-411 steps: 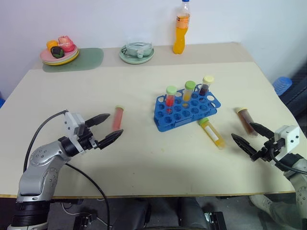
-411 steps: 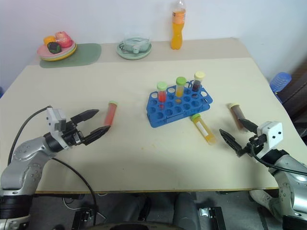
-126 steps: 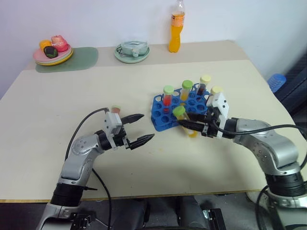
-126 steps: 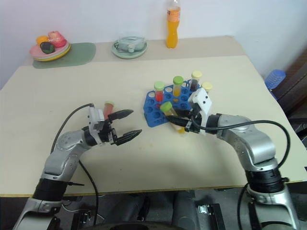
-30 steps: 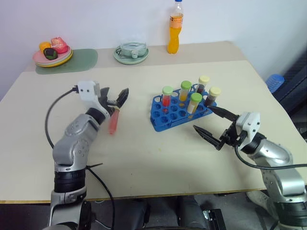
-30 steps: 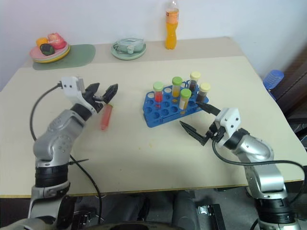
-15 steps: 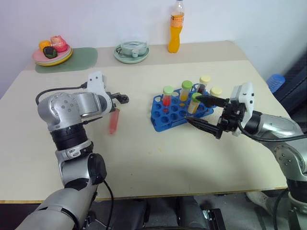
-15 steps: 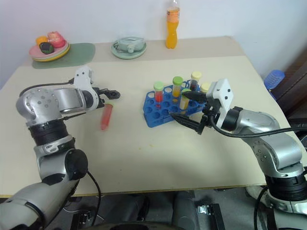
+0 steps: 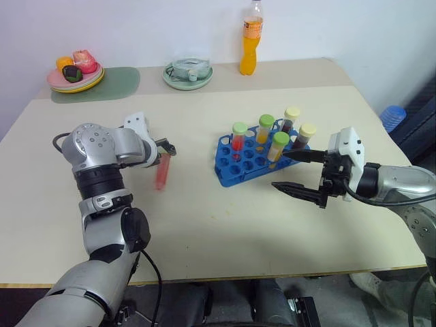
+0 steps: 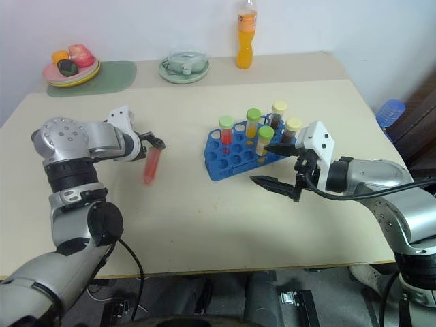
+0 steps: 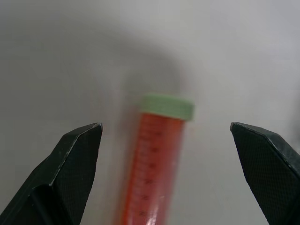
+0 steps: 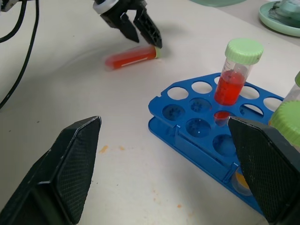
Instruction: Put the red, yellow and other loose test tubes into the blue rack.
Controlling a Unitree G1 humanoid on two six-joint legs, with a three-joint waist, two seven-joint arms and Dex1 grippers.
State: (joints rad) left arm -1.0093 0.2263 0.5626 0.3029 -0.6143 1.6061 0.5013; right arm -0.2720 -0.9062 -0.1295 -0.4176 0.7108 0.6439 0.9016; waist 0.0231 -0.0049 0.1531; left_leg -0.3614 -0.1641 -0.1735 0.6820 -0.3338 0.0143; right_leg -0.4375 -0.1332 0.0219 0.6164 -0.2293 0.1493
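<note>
Nearest to me, my right pincer (image 9: 294, 172) hangs over the table (image 9: 225, 231) just in front of the blue rack (image 9: 262, 155), fingers spread wide and holding nothing. The rack already carries five capped tubes standing upright; I count no other loose ones near it. Further out on my left lies the red tube (image 9: 162, 170), flat on the table, well apart from the rack, its pale green cap toward the far side. My left pincer (image 10: 155, 142) is angled down over the cap end, fully open, empty. In the left wrist view the tube (image 11: 152, 173) lies between the two fingertips (image 11: 82, 140) with clear table either side, not touching either one, and its length runs along the fingers' own direction. Step in hand, as I judge it: grasp this last loose tube. To do it well I want to come down until the fingers straddle the body just below the cap, keep the tube centred so neither finger nudges it and sets it rolling, then close gently. Beyond all this, at the table's far edge, stand an orange drink bottle (image 9: 252, 46) and some plates (image 9: 75, 77).
</note>
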